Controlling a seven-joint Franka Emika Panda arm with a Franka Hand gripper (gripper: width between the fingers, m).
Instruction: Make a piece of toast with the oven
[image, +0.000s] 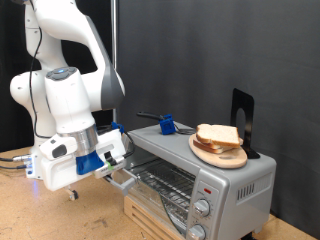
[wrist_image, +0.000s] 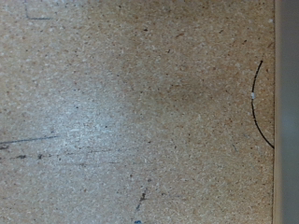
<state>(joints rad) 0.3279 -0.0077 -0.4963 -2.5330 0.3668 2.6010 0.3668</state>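
The silver oven (image: 235, 185) stands at the exterior view's right, with two round knobs (image: 203, 208) on its front panel. Its glass door (image: 165, 185) shows the wire rack behind it and seems tilted a little outward. My gripper (image: 118, 172) is at the door's handle (image: 124, 181) on the exterior view's left of the oven. Its fingers are too small to tell apart from the handle. A stack of bread slices (image: 218, 138) lies on a round wooden plate (image: 208, 154) on top of the oven. No single loose slice of toast shows. The wrist view shows no fingers.
A black-handled tool (image: 167, 124) with a blue block on it and a black stand (image: 243, 120) are on the oven's top. The oven rests on a wooden box (image: 145, 212). The wrist view shows speckled wooden tabletop (wrist_image: 131, 112), a thin black wire (wrist_image: 258, 103) and a grey edge (wrist_image: 287, 112).
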